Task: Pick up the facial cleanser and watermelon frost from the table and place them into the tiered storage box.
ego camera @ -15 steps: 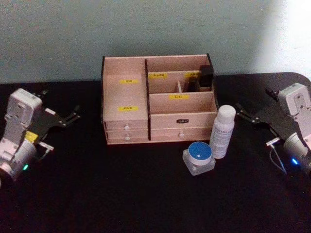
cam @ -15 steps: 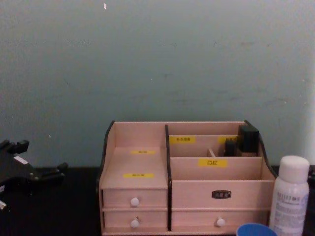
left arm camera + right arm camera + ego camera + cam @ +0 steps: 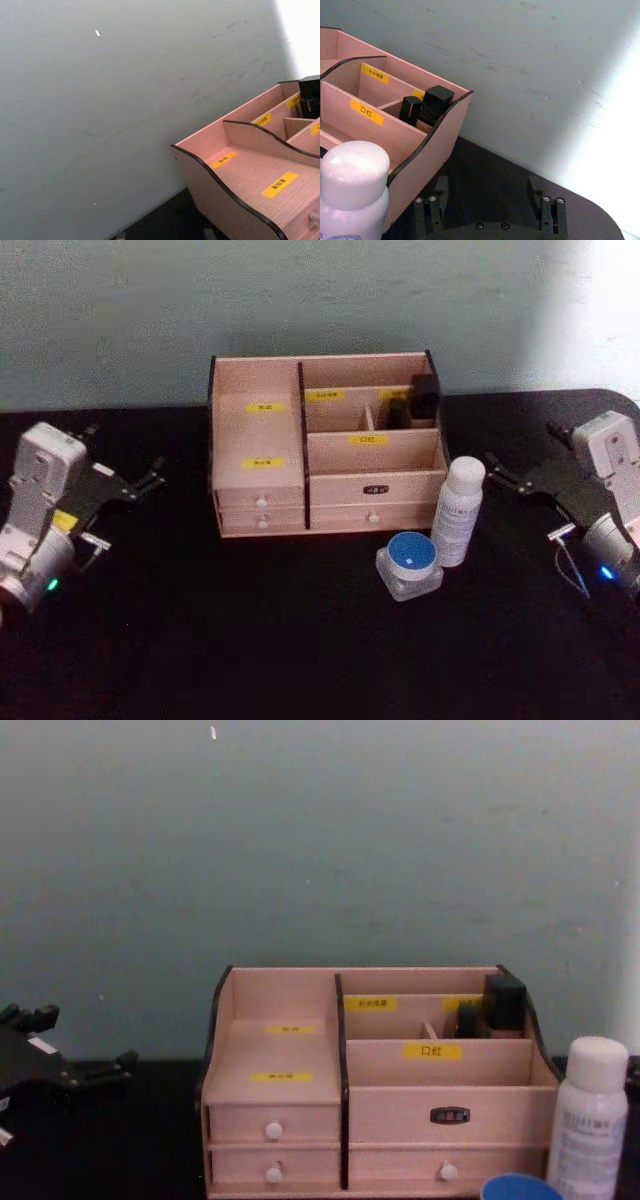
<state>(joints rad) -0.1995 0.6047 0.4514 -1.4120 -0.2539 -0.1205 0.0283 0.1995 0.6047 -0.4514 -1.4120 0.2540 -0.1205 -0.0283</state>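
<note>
Right, both pairs of jaws stand spread wide with nothing between them. The left gripper sits at nine o'clock from the storage box, well apart, fingers aimed toward it. The right gripper sits at three o'clock, near the white bottle. That bottle stands upright at the box's four o'clock, just beside the front right corner. The blue-lidded jar is at the bottle's seven o'clock, just beside it, both on the black table. The box sits at twelve o'clock on the table, with dark containers in its back right compartment
</note>
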